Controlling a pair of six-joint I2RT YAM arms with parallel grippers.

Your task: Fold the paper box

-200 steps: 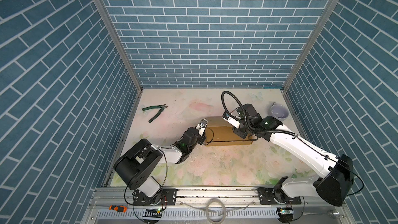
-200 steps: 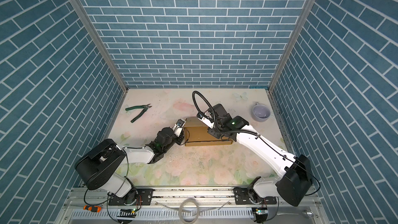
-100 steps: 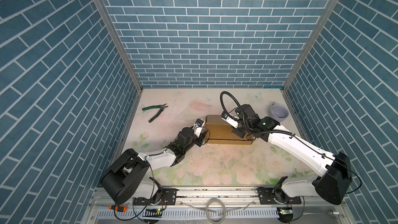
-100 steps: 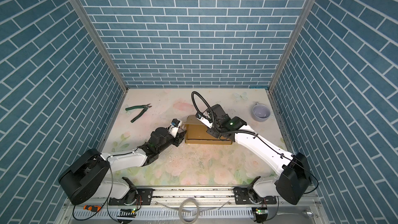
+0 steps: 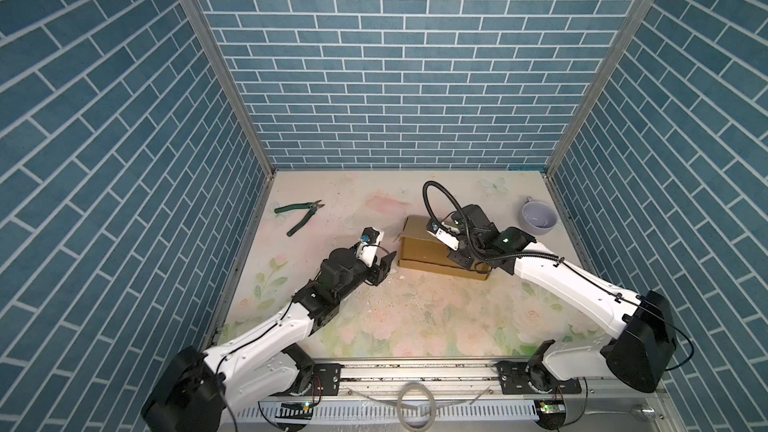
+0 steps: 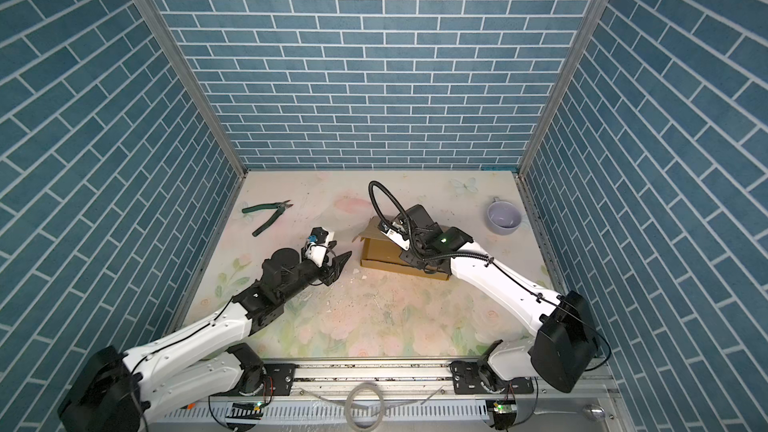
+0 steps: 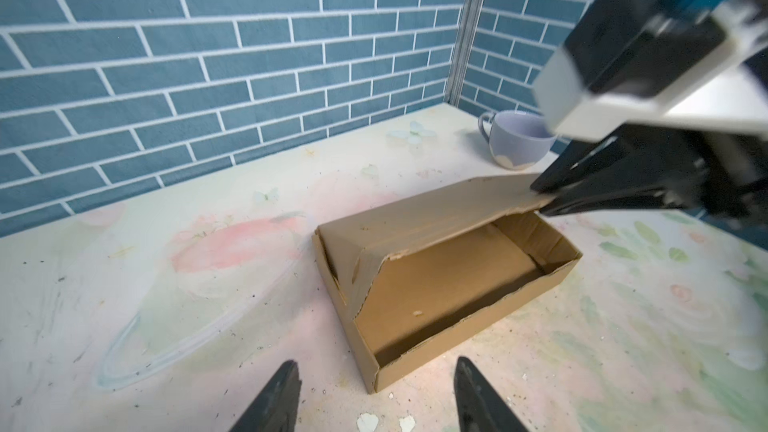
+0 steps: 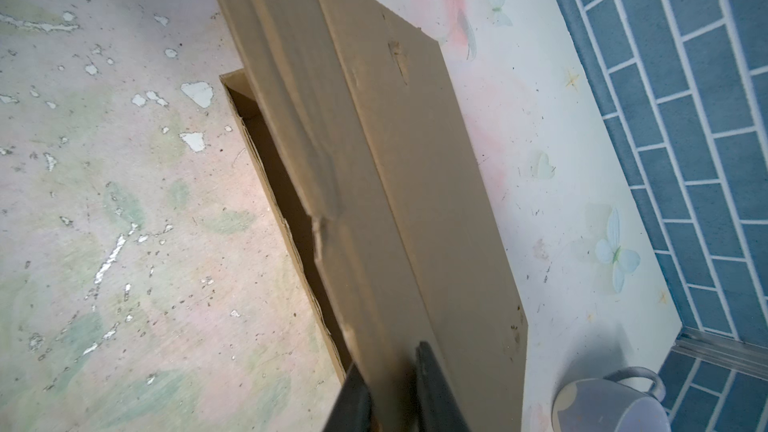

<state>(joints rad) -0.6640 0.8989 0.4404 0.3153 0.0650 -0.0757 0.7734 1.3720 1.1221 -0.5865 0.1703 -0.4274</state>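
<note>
A two-armed robot works over a floral-printed table [image 5: 415, 326] inside blue brick-patterned walls. The paper box [image 5: 432, 251], a shallow brown cardboard mailer, lies on the table directly ahead of the left gripper [image 7: 376, 367] and under the right gripper [image 7: 540, 201], and it appears in both top views [image 6: 386, 255]. The left gripper's two dark fingers are spread wide with nothing between them. They are well above the table, just short of the box's nearest corner and not touching it. In a top view the left gripper [image 5: 384, 270] points at the box's short end. The right gripper reaches in from the opposite end, its fingers pressed together on the free edge of the box's lid near one corner. In the right wrist view the cardboard runs between the two fingers of the right gripper [image 8: 392, 380]. The lid is half raised and tilted over the tray, hinged along the long side farther from both arms, and the tray's bare inside shows beneath it. A lilac mug [image 5: 539, 218] stands upright beyond the right gripper, near the back corner, apart from the box. Green-handled pliers [image 5: 299, 218] lie well apart from the left gripper, toward the left wall.
</note>
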